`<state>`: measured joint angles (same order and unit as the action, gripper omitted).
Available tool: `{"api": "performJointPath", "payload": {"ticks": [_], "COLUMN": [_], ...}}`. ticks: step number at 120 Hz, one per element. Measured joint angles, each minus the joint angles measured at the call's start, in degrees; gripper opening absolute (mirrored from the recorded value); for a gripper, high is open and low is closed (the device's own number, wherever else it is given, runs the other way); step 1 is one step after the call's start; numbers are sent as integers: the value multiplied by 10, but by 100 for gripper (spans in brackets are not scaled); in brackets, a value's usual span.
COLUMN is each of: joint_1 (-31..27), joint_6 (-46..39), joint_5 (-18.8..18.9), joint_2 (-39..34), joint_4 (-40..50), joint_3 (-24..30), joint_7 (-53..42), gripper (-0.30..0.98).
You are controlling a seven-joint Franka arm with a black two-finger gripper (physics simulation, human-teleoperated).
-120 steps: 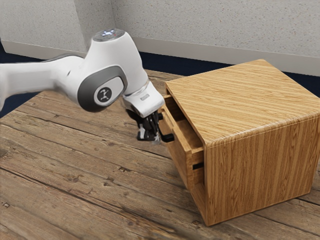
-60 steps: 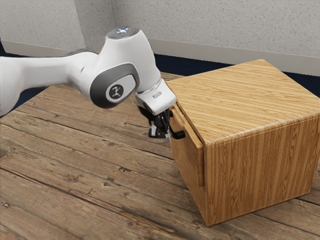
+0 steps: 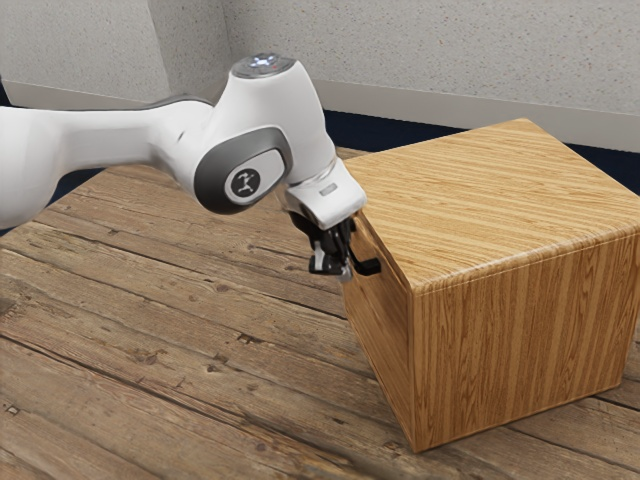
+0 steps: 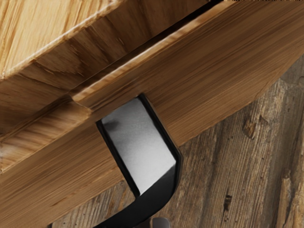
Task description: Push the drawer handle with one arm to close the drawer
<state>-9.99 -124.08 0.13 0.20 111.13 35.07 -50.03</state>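
Observation:
In the exterior view my gripper (image 3: 334, 258) is high at the front of the wooden cabinet (image 3: 520, 210), right beside the black handle (image 3: 369, 267). Whether it touches the handle is hard to see, and its opening cannot be made out. The drawer front (image 3: 378, 325) looks flush with the cabinet's front edges, with no drawer interior showing. In the wrist view, the handle (image 4: 141, 147) stands out from the drawer front (image 4: 223, 76), its bent part dark and its flat face shiny grey.
A plank table (image 3: 190, 370) stretches out under the arm and in front of the cabinet. Behind stand a speckled wall (image 3: 430, 50) and its pale baseboard. The cabinet's near lower corner rests on the planks.
The drawer has slid from clearly open into the cabinet, its inside now hidden. My gripper has moved toward the exterior view's right along with the handle.

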Motion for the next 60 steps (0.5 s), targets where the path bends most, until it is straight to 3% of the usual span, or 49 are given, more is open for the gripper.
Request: {"api": "performJointPath", "payload": {"ticks": [33, 46, 60], "joint_1": [-10, -30, -53], "joint_6": [6, 31, 81], "joint_5": [1, -11, -77], "joint_2": [-4, -98, -207], "joint_4": [3, 66, 143], "joint_3": [3, -6, -54], "joint_7": [8, 21, 36], "gripper": [-10, -8, 17]}}
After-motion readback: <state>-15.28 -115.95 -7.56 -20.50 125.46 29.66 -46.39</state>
